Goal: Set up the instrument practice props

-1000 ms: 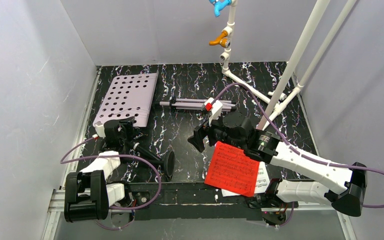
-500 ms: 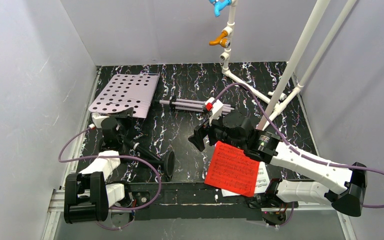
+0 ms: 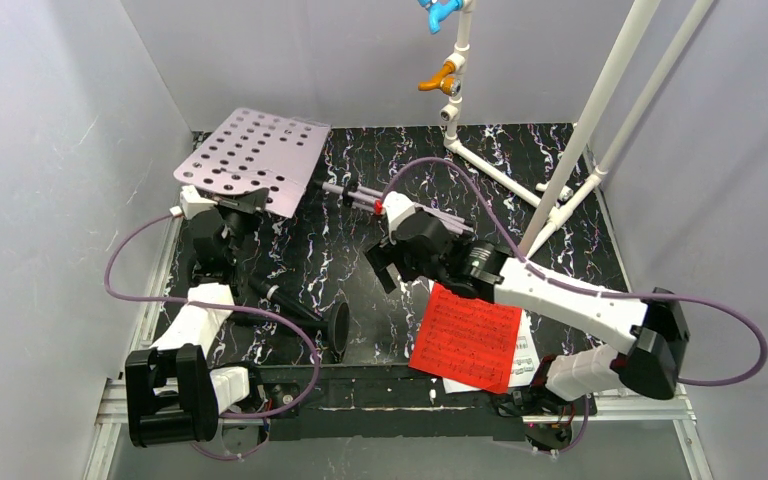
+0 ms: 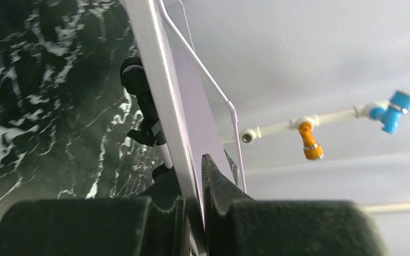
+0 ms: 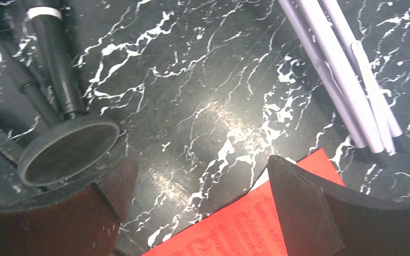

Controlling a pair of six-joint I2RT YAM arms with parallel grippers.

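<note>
My left gripper [image 3: 228, 207] is shut on the near edge of the lilac perforated music stand [image 3: 255, 158] and holds its plate tilted up off the table at the back left. In the left wrist view the plate's edge [image 4: 160, 101] runs between my left gripper [image 4: 195, 186]. The stand's folded legs [image 3: 355, 197] trail to the right. The black microphone [image 3: 285, 305] lies on its side, round base [image 3: 338, 328] toward the front. Red sheet music [image 3: 465, 338] lies over a white page [image 3: 526, 355]. My right gripper [image 3: 385, 270] hovers open between base [image 5: 66, 149] and red sheet [image 5: 235, 229].
A white pipe frame [image 3: 580, 130] rises at the back right, carrying an orange tap [image 3: 440, 78] and a blue tap [image 3: 440, 12]. Grey walls close in the black marbled table [image 3: 360, 150] on three sides. The lilac legs [image 5: 347, 90] lie just beyond my right gripper [image 5: 200, 181].
My left gripper shut on the lilac plate and lifted it up and toward the back wall. My right arm sank a little, staying open.
</note>
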